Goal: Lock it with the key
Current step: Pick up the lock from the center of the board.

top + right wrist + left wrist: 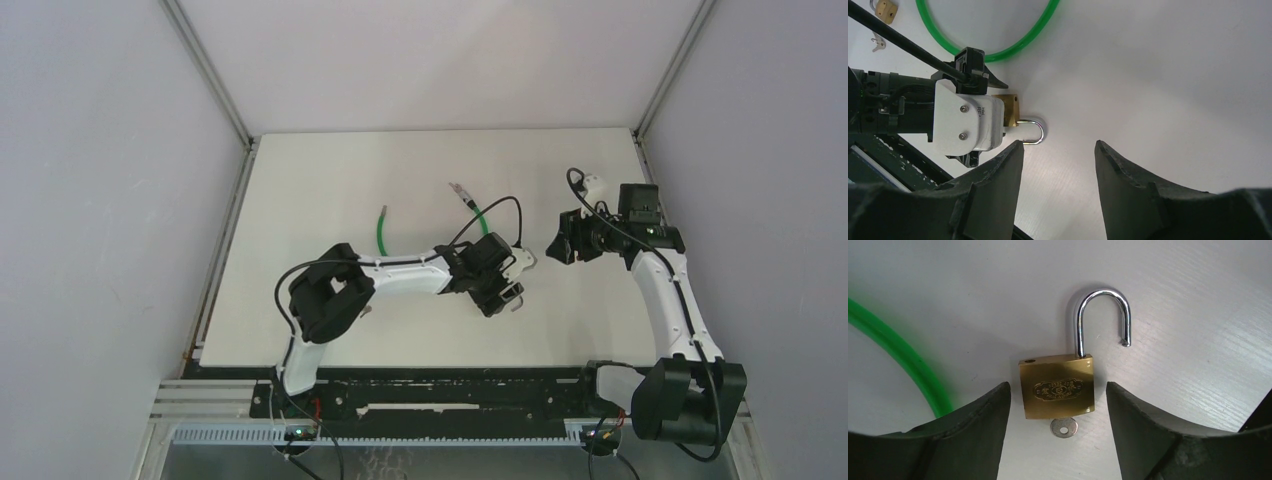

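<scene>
Grey walls close in a white table. The left gripper stands open. Its fingers flank a brass padlock with a gap on each side and grip nothing. The right gripper is open and empty, with the lock well away from it. A green cable curves outside one left finger. The padlock lies flat, its long axis along the left fingers. Its open shackle points away past the fingertips, and the key sits in its base, toward the wrist.
</scene>
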You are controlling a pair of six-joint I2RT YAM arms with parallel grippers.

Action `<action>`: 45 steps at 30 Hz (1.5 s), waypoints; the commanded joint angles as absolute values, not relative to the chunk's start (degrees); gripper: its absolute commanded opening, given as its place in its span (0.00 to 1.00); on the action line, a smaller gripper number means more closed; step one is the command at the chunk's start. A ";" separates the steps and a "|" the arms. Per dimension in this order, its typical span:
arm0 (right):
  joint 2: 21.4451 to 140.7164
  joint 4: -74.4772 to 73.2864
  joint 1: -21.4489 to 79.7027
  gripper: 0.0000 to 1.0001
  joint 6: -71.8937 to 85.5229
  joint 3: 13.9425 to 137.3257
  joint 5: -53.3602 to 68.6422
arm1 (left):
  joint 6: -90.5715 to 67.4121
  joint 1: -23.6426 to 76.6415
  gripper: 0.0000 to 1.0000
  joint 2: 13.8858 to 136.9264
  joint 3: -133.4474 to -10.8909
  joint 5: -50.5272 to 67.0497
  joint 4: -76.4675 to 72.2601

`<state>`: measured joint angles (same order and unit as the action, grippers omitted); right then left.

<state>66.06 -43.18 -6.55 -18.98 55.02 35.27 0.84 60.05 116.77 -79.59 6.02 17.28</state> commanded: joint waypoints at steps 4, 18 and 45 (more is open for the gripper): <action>64.20 -42.75 -7.12 0.62 -19.02 55.17 37.23 | 0.70 61.06 0.71 116.81 -79.96 2.82 18.15; 63.90 -42.28 -8.00 0.62 -18.25 55.03 36.19 | 5.39 61.65 0.30 113.82 -75.85 1.42 15.71; 60.88 -41.59 7.34 0.65 -26.86 59.06 57.75 | 17.69 46.22 0.00 86.69 -81.83 28.28 31.87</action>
<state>61.63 -41.89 1.93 -23.05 55.31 48.88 14.59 48.18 91.79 -76.86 18.98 26.26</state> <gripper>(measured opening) 0.644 0.534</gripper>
